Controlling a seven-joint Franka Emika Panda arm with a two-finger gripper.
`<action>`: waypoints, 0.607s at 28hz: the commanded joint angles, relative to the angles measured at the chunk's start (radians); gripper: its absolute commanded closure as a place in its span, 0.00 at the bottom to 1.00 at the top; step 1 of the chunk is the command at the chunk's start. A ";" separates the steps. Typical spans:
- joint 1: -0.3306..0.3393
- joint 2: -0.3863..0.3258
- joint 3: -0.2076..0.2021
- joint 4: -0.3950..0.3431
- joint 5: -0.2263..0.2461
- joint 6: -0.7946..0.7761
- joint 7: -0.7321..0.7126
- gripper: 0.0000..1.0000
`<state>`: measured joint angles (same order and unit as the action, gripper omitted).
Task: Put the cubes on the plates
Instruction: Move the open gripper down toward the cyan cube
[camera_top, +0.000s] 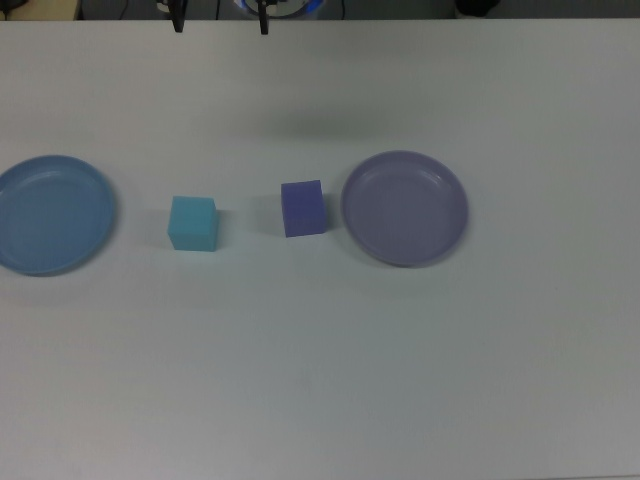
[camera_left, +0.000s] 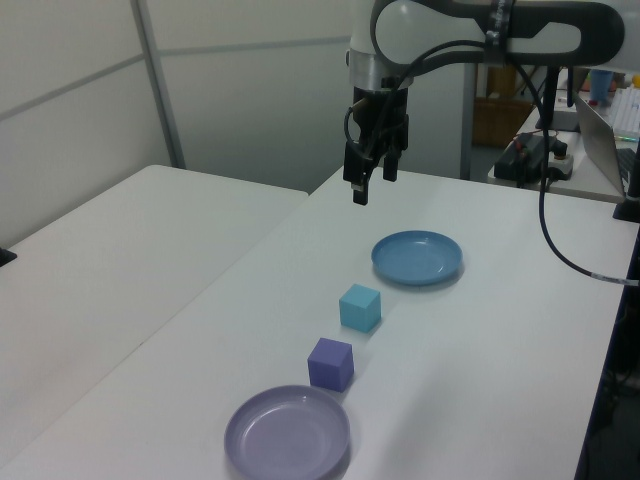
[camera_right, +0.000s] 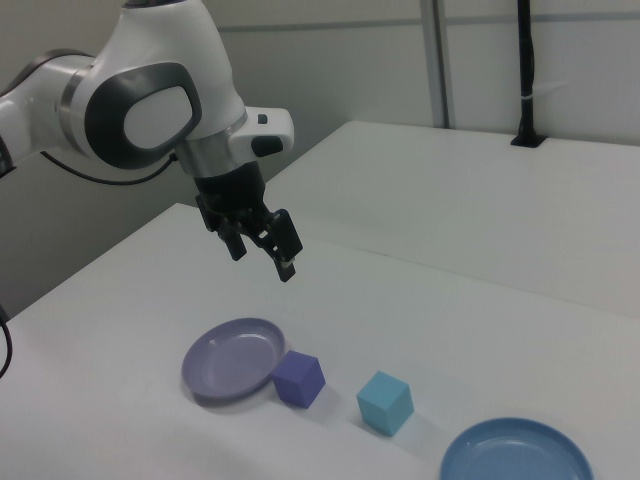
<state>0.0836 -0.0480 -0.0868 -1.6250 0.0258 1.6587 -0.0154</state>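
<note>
Hovering high above the tabletop (camera_top: 320, 380), your end effector (camera_left: 372, 185) hung with its fingers fully parted and nothing between them. Both cubes sat bare on the surface in a row between the plates. In the top view, the turquoise cube (camera_top: 192, 223) lay well right of the light blue plate (camera_top: 52, 214), and the violet cube (camera_top: 303, 208) sat just left of the lavender plate (camera_top: 405, 207), almost against its rim.

You had nothing grasped yet, so the first pick looked like the step in hand. For the violet cube, you would have done well to come straight down and close across its near and far faces, since a finger on the plate side had little room. The turquoise cube offered free space on every side. Open tabletop lay near and far of the row, and the edges were well away.
</note>
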 joint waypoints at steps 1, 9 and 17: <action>0.002 0.060 -0.007 0.000 0.025 0.012 -0.001 0.00; -0.034 0.138 -0.024 0.031 0.022 0.101 -0.011 0.00; -0.065 0.253 -0.031 0.013 -0.013 0.239 -0.020 0.00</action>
<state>0.0249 0.1225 -0.1125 -1.6242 0.0288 1.8240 -0.0212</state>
